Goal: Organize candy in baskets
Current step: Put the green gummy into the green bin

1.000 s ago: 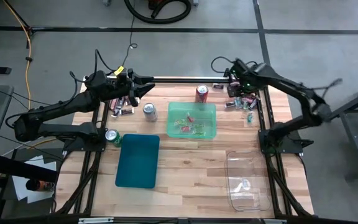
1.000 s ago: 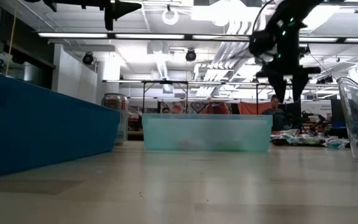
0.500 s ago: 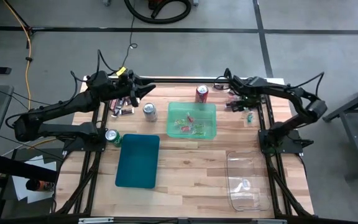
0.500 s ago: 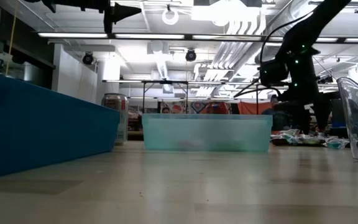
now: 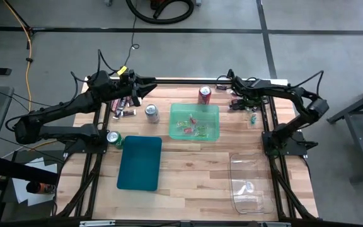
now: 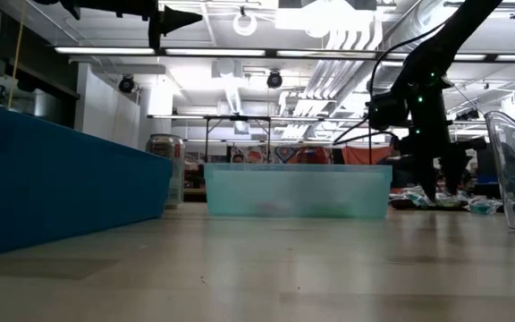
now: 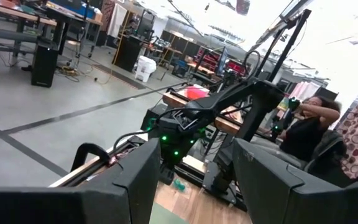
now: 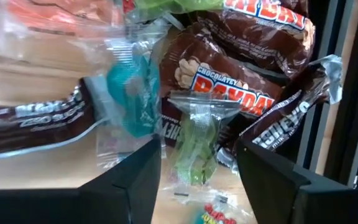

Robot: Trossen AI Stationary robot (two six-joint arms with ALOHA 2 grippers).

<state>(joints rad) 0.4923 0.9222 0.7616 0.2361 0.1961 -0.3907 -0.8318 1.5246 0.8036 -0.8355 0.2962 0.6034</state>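
We see the right gripper low over the candy pile at the table's far right corner, jaws wide around a green wrapped candy; the left gripper, jaws apart and empty, hovers above the table's far left

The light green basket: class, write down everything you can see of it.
The light green basket is a shallow rectangular tray of translucent plastic with rounded corners. It sits flat and upright on the wooden table, near the middle toward the far edge, and holds a few small candies in bright wrappers. A red soda can stands just beyond it, a silver can to one side. Neither tool touches it.
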